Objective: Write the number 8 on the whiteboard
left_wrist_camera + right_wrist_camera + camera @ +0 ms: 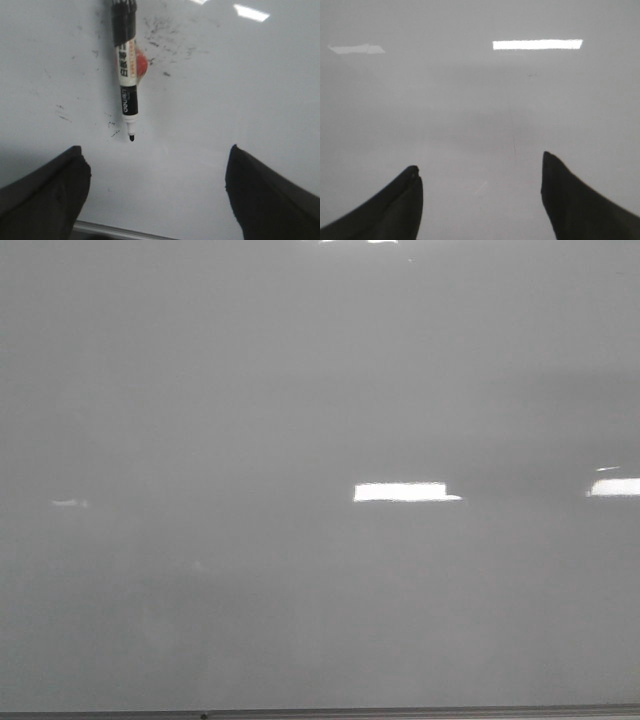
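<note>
Currently, findings as follows.
Whiteboard (300,390): glossy grey-white surface fills the front view; thin dark frame edge along its near side; bright rectangular light reflections on the surface.
Number 8: no drawn figure visible on the board in any view.
Marker (127,70): black-and-white pen lying flat on the board in the left wrist view, cap off, dark tip (131,137) bare and pointing toward the gripper; a small red object (142,65) lies against its barrel.
Board marks: scattered dark smudges (165,42) and specks around the marker.
Left gripper (155,195): spread wide, nothing between the fingers, apart from the marker, near the board's frame edge.
Right gripper (480,195): spread wide, holding nothing, over bare board with a faint thin scratch line (513,140).
</note>
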### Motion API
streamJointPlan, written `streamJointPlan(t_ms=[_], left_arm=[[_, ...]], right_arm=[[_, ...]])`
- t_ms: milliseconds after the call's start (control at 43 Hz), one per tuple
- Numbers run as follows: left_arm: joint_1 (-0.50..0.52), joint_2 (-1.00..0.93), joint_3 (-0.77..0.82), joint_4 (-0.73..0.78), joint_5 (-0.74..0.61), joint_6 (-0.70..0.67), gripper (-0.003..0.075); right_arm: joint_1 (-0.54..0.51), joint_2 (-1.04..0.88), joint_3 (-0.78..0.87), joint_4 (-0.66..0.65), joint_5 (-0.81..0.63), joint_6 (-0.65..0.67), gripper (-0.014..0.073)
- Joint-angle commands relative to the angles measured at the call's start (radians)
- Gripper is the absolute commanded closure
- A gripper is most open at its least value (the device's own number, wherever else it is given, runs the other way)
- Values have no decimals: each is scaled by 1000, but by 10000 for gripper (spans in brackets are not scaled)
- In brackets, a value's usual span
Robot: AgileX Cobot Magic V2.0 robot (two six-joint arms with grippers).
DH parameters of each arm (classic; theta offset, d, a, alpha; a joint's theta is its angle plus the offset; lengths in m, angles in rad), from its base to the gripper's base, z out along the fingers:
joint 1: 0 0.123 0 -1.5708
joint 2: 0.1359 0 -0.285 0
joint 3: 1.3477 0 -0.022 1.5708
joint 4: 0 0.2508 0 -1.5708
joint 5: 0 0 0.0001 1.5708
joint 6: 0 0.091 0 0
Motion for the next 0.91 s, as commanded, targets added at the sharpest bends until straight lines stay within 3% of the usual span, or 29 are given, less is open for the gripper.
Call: streamJointPlan(t_ms=[0,233,652,768,885], left_arm=[[16,136,-79,-12,-76,-12,177],[23,346,-136,38,-152,-10,177],[-21,511,-149,55,-398,-10,183],[-21,531,-149,55,-406,-10,272],[-21,532,-149,60,-408,-10,434]], right_arm=[[2,13,-39,9,-71,-2,67],[2,13,-39,9,-71,-2,67],[2,13,-39,9,-71,-2,67],[2,13,-39,9,-71,-2,67],[2,13,-39,9,-71,-2,67]])
